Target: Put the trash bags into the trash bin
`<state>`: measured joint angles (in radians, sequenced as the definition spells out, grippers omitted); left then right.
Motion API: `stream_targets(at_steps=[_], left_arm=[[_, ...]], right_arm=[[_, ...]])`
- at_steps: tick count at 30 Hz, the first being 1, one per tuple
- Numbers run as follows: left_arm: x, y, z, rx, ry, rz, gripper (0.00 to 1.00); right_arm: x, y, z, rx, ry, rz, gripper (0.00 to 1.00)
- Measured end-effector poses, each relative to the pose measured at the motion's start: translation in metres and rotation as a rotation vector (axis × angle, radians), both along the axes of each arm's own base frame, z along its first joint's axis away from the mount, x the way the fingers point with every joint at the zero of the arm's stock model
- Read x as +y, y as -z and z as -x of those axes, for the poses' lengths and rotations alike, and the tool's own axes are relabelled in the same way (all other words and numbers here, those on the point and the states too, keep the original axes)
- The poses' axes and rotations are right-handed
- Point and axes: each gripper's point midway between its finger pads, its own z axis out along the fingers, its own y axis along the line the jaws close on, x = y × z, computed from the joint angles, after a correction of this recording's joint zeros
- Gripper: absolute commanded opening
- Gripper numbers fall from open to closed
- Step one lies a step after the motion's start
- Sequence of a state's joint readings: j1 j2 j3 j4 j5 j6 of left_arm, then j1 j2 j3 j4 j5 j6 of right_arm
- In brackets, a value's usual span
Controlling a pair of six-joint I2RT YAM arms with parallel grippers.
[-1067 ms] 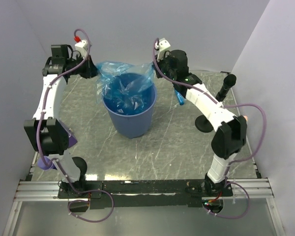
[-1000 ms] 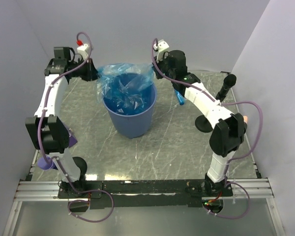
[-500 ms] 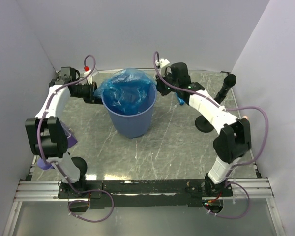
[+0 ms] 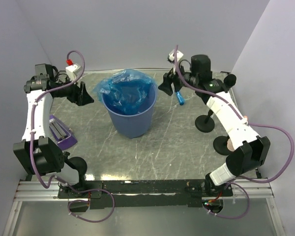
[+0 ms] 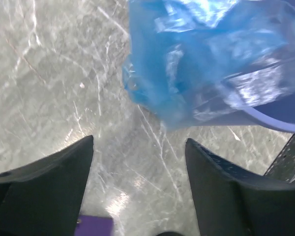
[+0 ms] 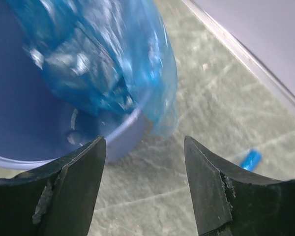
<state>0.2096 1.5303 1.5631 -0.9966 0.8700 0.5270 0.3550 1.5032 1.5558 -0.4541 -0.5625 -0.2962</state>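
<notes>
L arm (image 4: 33, 105): reaches fwd along left side, elbow low nr base, wrist turned inward.
L gripper (image 4: 82, 93): fingers spread wide, aimed right & down.
R arm (image 4: 226, 110): stretched fwd along right side, wrist bent inward.
R gripper (image 4: 168, 86): fingers spread wide, aimed left & down.
Wrist views: both black finger pairs apart.

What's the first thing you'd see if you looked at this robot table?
The shiny blue trash bag, crumpled inside the blue trash bin in the middle of the table and spilling over its rim. Next, the left gripper and right gripper, both open, one on each side of the bin, touching nothing.
</notes>
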Motion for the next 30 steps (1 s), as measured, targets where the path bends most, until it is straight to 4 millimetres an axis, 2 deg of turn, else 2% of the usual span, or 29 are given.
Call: stream_targets(at_steps=[3,5,7,10,14,17,20,23,27,29,30], left_arm=[[-0.001,-0.005,0.000,-0.045,0.041,-0.013,0.81],[-0.004,-0.009,-0.004,-0.075,0.056,-0.009,0.81],[-0.007,-0.014,-0.012,-0.119,0.067,-0.010,0.82],[-0.013,-0.022,-0.023,-0.188,0.087,-0.017,0.81],[-0.027,-0.024,-0.026,-0.230,0.135,-0.027,0.79],[-0.037,-0.017,-0.028,-0.241,0.162,-0.031,0.77],[-0.041,-0.003,-0.027,-0.228,0.171,-0.036,0.73],[-0.043,0.007,-0.026,-0.219,0.177,-0.047,0.67],[-0.044,0.005,-0.029,-0.242,0.187,-0.054,0.58],[-0.045,0.004,-0.029,-0.254,0.189,-0.057,0.55],[-0.045,0.003,-0.030,-0.259,0.190,-0.058,0.54]], right_arm=[[0.009,-0.022,-0.004,-0.011,-0.048,-0.052,0.73],[0.022,-0.045,-0.016,-0.032,-0.081,-0.106,0.74],[0.036,-0.057,-0.032,-0.039,-0.106,-0.159,0.76],[0.054,-0.050,-0.055,0.010,-0.134,-0.214,0.79],[0.078,-0.022,-0.081,0.121,-0.157,-0.260,0.81],[0.089,0.000,-0.090,0.197,-0.162,-0.279,0.82],[0.102,0.009,-0.091,0.240,-0.185,-0.292,0.81],[0.114,0.003,-0.083,0.253,-0.228,-0.311,0.75],[0.122,-0.005,-0.076,0.240,-0.264,-0.322,0.61],[0.126,-0.007,-0.072,0.238,-0.282,-0.323,0.60],[0.127,-0.008,-0.071,0.238,-0.288,-0.324,0.63]])
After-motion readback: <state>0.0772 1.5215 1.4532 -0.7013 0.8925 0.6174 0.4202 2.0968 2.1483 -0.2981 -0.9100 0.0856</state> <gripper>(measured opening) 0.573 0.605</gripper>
